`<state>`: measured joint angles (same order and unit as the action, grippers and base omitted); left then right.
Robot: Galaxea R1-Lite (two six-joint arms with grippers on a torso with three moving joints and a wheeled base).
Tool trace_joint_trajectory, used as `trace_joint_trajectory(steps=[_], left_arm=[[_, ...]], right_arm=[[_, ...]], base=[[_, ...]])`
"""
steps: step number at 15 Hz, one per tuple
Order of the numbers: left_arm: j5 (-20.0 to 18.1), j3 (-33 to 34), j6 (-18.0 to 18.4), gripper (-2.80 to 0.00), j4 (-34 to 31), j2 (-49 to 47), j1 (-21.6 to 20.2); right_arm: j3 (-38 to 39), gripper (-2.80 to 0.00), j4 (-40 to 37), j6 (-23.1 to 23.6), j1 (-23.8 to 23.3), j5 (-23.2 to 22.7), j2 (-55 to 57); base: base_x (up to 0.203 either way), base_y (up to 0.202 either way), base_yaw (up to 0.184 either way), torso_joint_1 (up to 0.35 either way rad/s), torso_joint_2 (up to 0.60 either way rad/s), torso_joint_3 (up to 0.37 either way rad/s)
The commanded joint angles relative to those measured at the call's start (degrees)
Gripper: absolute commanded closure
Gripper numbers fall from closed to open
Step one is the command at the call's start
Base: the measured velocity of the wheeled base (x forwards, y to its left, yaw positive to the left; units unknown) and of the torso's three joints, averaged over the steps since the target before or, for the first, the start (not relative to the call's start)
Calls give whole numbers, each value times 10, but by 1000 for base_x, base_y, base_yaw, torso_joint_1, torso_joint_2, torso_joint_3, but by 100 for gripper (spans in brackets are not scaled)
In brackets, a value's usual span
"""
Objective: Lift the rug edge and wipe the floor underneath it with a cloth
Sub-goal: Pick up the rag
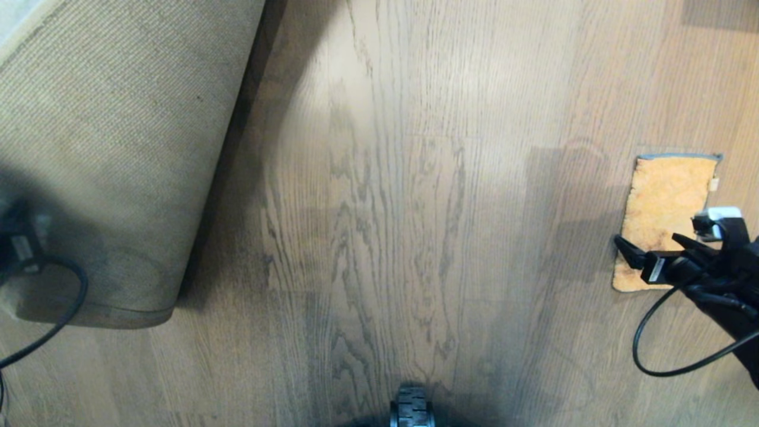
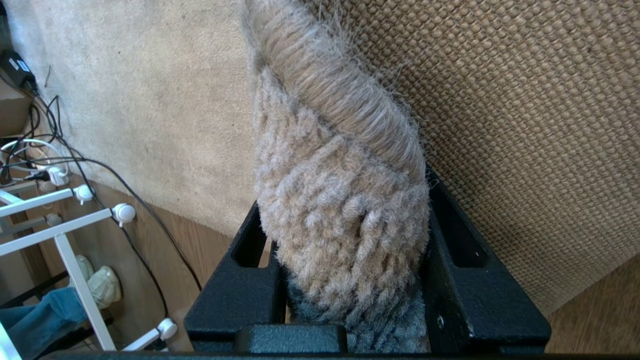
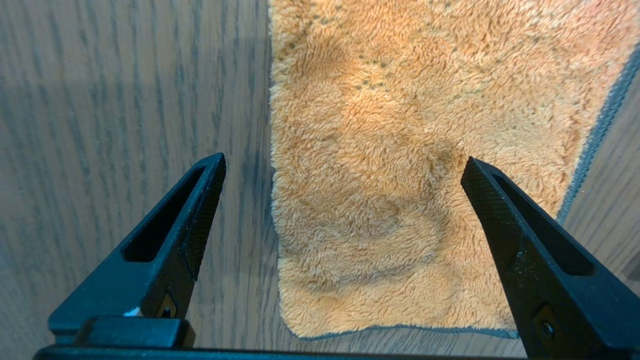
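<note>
Readable text: none in any view.
Cloth tag (image 1: 714,184): small and white, no print that can be made out.
Label on right end effector (image 1: 656,268): white, too small to read.
Label on left arm (image 1: 22,248): pale, blurred, unreadable.
Black adapter (image 2: 15,65): pale sticker, nothing legible.

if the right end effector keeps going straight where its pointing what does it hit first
Most likely the orange cloth: the right end effector is open and points down at it, one finger over bare floor. How high it is remains unclear.
</note>
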<state>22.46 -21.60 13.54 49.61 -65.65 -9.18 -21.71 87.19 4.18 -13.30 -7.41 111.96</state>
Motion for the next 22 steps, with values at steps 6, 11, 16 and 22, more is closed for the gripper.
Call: trace_joint_trajectory(steps=[6, 11, 16, 22], left_arm=[[1, 11, 3, 0, 17, 0, 0], [1, 27, 9, 0, 37, -1, 0], [1, 27, 9, 0, 37, -1, 1], [1, 27, 9, 0, 37, -1, 3]], right_arm=[[-32, -280, 28, 0, -3, -1, 29], [-49, -280, 28, -1, -12, -1, 38], [-51, -280, 28, -1, -18, -1, 44], [-64, -280, 28, 0, -24, -1, 61]], base=[[0, 0, 0, 0, 0, 0], [0, 0, 0, 0, 0, 0], [0, 0, 0, 0, 0, 0], [0, 0, 0, 0, 0, 0]])
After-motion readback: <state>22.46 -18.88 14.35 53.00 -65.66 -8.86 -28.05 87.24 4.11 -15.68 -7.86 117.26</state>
